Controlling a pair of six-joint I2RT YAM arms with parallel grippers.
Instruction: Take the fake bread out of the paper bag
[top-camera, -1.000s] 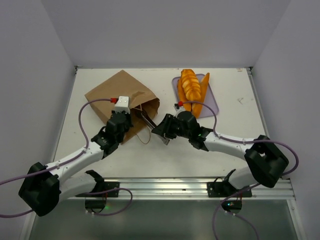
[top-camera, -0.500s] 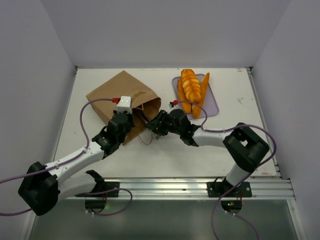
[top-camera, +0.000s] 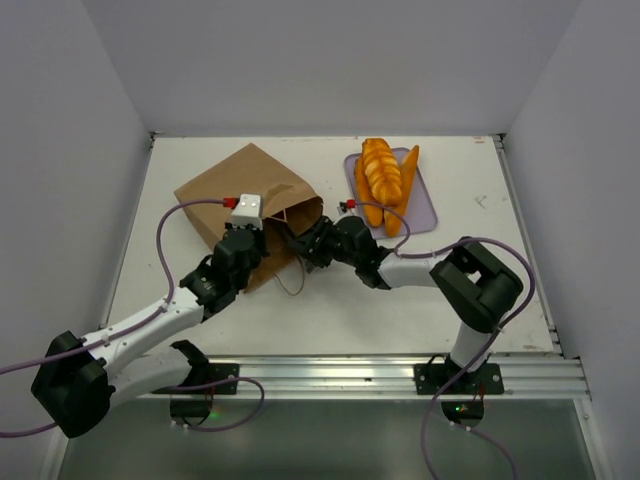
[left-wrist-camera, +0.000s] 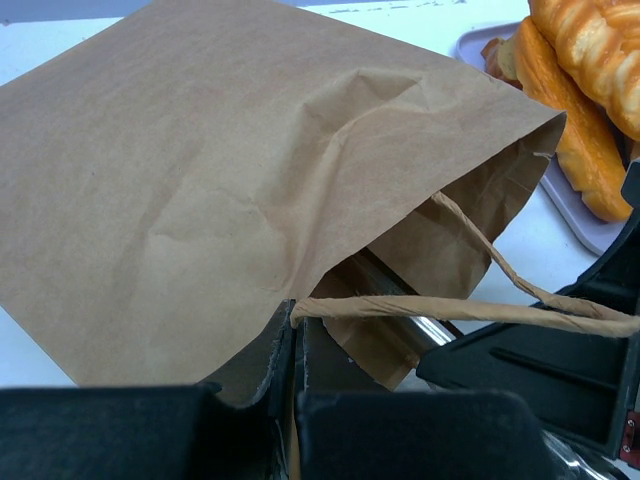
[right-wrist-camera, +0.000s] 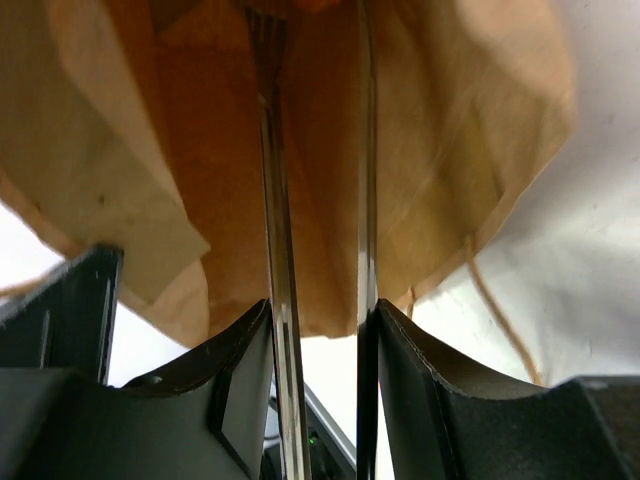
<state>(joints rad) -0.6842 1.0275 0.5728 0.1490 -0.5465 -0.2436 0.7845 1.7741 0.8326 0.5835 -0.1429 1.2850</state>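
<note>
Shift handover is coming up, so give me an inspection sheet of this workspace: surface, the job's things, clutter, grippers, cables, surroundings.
Surface: white table, with a faint mark near its right edge.
Job's things: paper bag lying on its side, mouth toward the right arm. The fake bread is piled on the lavender tray. Cannot tell whether any is left in the bag.
Clutter: nothing seen.
Grippers: left gripper shut on the upper edge of the bag's mouth. Right gripper part open around metal tongs that reach into the bag.
Cables: purple cables looped along both arms.
Surroundings: plain grey walls and a metal rail at the near edge.
</note>
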